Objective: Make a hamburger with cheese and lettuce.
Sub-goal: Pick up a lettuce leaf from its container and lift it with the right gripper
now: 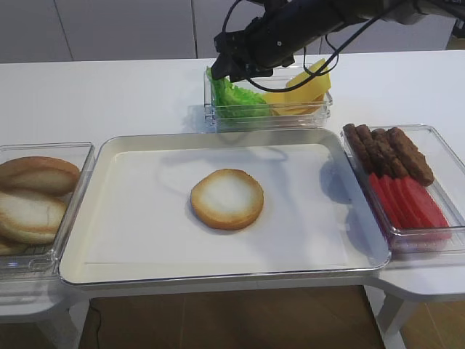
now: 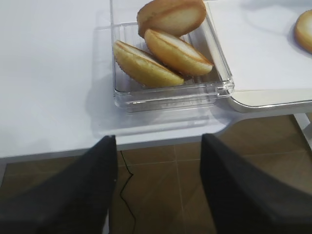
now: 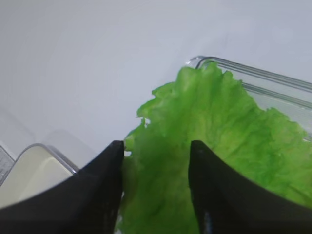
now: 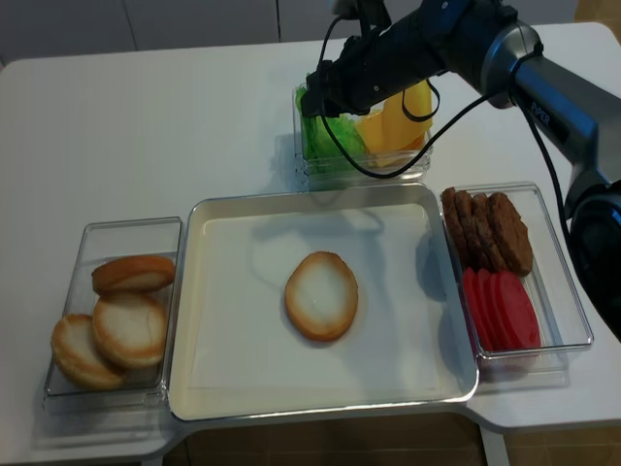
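One bun half, the hamburger (image 1: pixel 227 198), lies cut face up near the middle of the tray (image 1: pixel 131 247), which runs along the front edge of the bench (image 1: pixel 102 94). Nothing sits on it yet, so as I judge it only the base is laid: the lettuce and cheese are both still to go on, and probably a top bun after that.

My right hand (image 3: pixel 156 156) is down at the clear box (image 1: pixel 320 113) by the back edge of the bench. Its fingers stand apart, one on either side of a fold of the lettuce (image 3: pixel 219 136). They look to be touching the leaf or just beside it, but I cannot say they have clamped it. The leaf is still in the left end of that box, with the cheese (image 1: pixel 305 87) leaning in the right end.

My left hand (image 2: pixel 158 185) hangs off the front left corner of the bench, fingers apart and holding nothing, just short of the box of spare buns (image 2: pixel 168 46).

The patties (image 1: pixel 389 149) and red slices (image 1: pixel 407 200) at the right edge lie in their box.
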